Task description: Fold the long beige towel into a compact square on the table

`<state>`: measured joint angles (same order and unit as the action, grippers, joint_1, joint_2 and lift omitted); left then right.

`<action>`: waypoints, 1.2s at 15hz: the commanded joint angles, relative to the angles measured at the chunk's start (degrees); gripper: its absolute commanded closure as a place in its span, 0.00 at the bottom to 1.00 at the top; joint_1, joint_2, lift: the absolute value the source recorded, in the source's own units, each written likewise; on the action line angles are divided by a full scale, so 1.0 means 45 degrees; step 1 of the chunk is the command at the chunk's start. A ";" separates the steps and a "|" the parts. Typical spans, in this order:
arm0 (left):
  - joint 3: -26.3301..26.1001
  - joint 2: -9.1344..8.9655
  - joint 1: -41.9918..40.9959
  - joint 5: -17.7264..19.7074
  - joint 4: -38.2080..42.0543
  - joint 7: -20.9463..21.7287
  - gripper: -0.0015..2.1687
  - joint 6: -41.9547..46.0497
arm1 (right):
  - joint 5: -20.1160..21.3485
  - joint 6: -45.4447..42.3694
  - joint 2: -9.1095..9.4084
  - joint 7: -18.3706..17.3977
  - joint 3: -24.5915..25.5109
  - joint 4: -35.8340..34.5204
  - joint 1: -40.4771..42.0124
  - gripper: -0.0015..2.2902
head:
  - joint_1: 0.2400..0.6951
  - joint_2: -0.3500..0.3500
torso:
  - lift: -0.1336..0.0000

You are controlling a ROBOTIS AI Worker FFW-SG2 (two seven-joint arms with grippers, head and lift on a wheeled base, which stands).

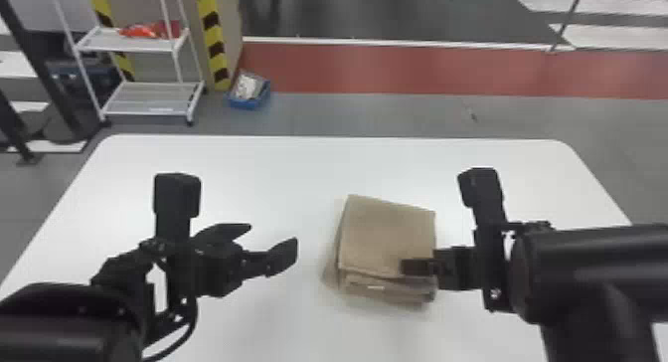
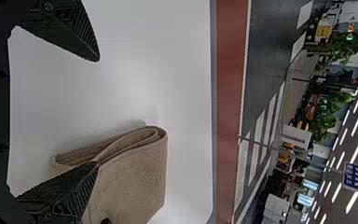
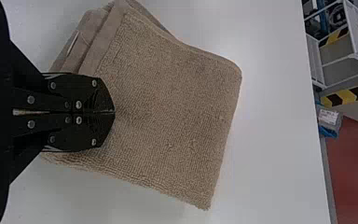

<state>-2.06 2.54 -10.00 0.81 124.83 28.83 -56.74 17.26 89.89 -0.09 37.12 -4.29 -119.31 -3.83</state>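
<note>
The beige towel (image 1: 385,234) lies folded into a thick, roughly square stack right of the table's middle, its layered edges facing the near side. My right gripper (image 1: 403,267) is over the towel's near right part. In the right wrist view the same gripper (image 3: 113,112) has both fingers pressed together on top of the towel (image 3: 168,112), with no cloth visible between them. My left gripper (image 1: 273,234) is open and empty to the left of the stack. In the left wrist view a loop of folded towel (image 2: 135,172) shows beyond one finger of the left gripper (image 2: 99,112).
The white table (image 1: 278,172) extends around the towel on all sides. Past its far edge, a white wheeled rack (image 1: 149,100) and a blue bin (image 1: 248,91) stand on the floor.
</note>
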 commanded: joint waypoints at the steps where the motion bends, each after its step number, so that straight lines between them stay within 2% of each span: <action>1: -0.0089 -0.0017 0.0036 -0.0044 -0.0025 0.0000 0.05 0.0000 | -0.0085 -0.0063 0.0031 0.0013 0.0094 -0.0401 0.0206 0.93 | 1.00 0.44 | 0.07; 6: -0.0089 0.0002 -0.0003 -0.0064 0.0034 0.0000 0.05 0.0000 | -0.0183 0.0042 0.0031 0.0072 -0.0062 -0.1007 0.0225 0.93 | 1.00 0.43 | 0.07; 11: -0.0167 0.0002 -0.0023 -0.0103 0.0073 0.0020 0.05 -0.0039 | -0.0222 0.0042 0.0031 0.0482 -0.0179 -0.1475 0.0674 0.93 | 1.00 0.46 | 0.07; 18: -0.0128 0.0042 -0.0101 -0.0064 0.0092 0.0020 0.05 -0.0039 | 0.0364 0.0042 0.0031 0.0795 -0.0453 -0.1378 0.1299 0.93 | 1.00 0.47 | 0.07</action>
<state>-2.78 2.70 -10.31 0.39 125.24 28.92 -56.91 18.21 89.96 -0.09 40.63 -6.03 -125.67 1.36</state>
